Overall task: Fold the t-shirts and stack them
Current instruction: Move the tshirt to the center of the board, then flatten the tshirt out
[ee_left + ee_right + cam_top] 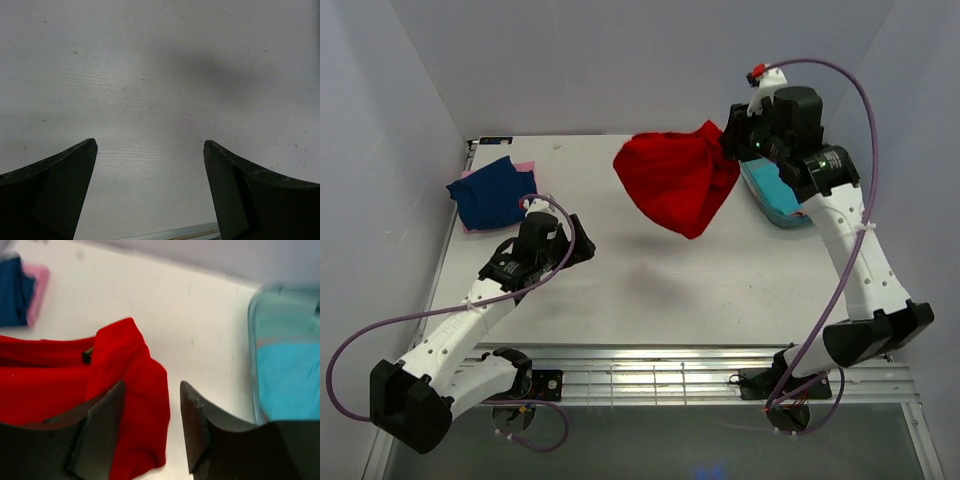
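Observation:
The bright red t-shirt [677, 180] is bunched and up in the air above the far middle of the table, its upper corner at my right gripper [725, 142]. In the right wrist view the jaws of the right gripper [151, 385] stand apart. The red t-shirt [60, 385] lies against the left finger, with bare table showing between it and the right finger. The navy t-shirt [490, 193] lies folded on a pink one [525, 166] at the far left. My left gripper [582, 248] is open and empty over bare table [150, 100].
The translucent teal tub [772, 203] stands at the far right under the right arm, with turquoise cloth [287, 385] inside it. The red shirt throws a shadow on the table [660, 272]. Metal rails run along the near edge [650, 380].

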Robot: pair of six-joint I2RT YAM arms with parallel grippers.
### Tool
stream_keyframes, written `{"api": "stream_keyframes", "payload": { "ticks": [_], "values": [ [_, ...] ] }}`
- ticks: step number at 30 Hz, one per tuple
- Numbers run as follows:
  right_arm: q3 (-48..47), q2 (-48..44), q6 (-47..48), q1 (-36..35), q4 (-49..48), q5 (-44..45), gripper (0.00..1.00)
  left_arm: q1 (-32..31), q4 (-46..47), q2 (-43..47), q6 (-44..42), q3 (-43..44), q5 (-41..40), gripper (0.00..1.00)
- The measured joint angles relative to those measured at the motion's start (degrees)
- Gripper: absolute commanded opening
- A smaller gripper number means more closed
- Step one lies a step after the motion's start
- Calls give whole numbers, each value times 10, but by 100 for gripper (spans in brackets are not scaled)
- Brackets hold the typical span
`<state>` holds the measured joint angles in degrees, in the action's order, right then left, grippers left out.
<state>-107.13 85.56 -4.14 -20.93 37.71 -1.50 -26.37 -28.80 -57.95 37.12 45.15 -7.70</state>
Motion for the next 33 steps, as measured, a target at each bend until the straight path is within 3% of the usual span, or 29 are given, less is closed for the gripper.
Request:
{"api": "stream_keyframes", "payload": {
  "ticks": [3,7,11,18,25,33],
  "values": [
    [188,-62,-9,4,-30,13,70,0,0,14,3,0,0,98],
    [413,-42,-19,4,-50,51,70,0,1,30,4,-1,-2,98],
    [548,-32,-30,-2,-31,70,70,0,0,31,5,-7,-2,98],
    [533,-108,-33,-29,-91,-9,66,0,14,-1,8,-7,11,98],
    [476,-31,-49,-127,-146,-67,59,0,33,-57,13,-8,26,98],
    [459,43,-64,-210,-161,-86,51,0,38,-41,24,-37,28,98]
  ]
}}
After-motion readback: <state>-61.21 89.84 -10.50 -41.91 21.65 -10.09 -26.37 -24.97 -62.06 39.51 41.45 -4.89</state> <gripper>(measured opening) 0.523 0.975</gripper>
